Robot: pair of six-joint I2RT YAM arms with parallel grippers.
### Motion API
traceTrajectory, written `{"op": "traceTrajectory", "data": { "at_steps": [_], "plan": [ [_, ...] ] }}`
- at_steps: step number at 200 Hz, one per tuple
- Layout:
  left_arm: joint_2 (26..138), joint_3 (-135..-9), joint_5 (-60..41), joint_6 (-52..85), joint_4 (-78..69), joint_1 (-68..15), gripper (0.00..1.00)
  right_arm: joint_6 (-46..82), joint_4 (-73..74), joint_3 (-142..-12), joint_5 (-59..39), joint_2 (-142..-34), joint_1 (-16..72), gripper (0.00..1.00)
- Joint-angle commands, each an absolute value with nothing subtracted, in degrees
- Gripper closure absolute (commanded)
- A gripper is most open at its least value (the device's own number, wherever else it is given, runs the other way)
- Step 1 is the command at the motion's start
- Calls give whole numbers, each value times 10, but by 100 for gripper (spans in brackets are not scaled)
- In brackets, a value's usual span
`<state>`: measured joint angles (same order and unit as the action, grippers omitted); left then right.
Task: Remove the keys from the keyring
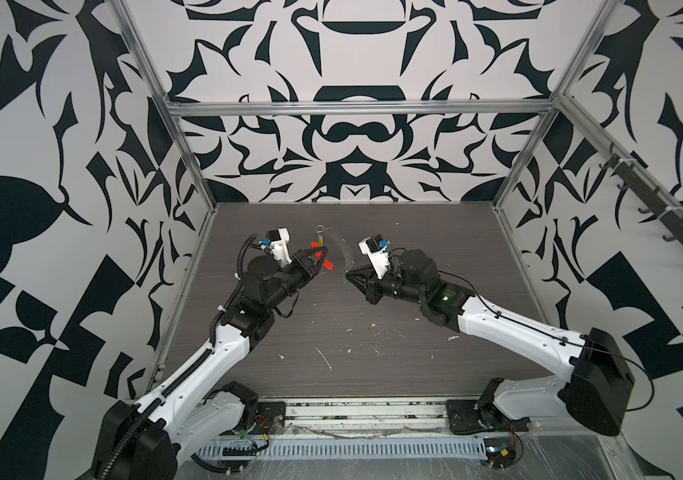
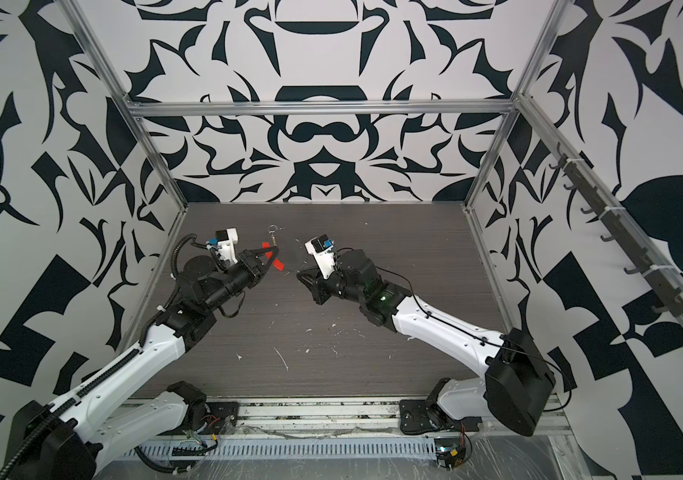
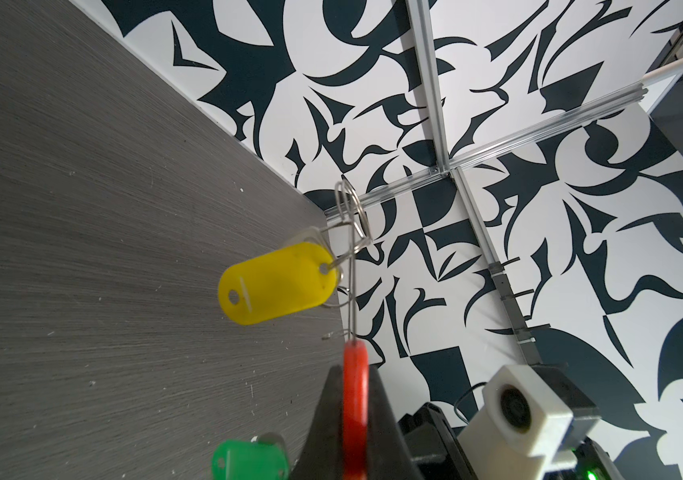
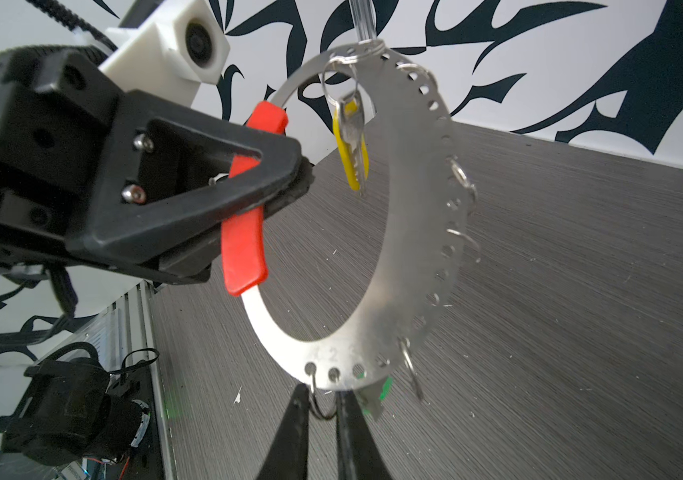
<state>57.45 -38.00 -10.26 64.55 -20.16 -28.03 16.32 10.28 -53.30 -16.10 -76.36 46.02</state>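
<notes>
keyring (image 4: 410, 232): curved perforated strip, off the table (image 4: 580, 291), between both grippers.
red end (image 4: 244, 249): left gripper (image 4: 302, 174) jaws clamped on it.
yellow key (image 3: 277, 286): hangs at the upper end, clear of both jaws.
green key (image 4: 381, 390): lower end, beside the right tips.
right gripper (image 4: 322, 401): narrow gap, wire loop (image 4: 323, 409) between the jaws; grip unclear.

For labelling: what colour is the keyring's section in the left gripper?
Red section; clearest in the right wrist view.
</notes>
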Motion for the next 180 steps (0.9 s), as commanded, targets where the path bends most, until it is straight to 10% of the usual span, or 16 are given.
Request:
{"op": "traceTrajectory", "data": {
  "at_steps": [1,56,180],
  "plan": [
    [565,-375,-105,651,-231,-281,100,158,112,-559,-155,-761,463,85],
    [566,-374,-104,652,-233,-281,100,155,109,-558,-156,-759,463,100],
    [568,-361,-108,654,-229,-283,94,118,1,-589,-149,-718,463,100]
  ]
}}
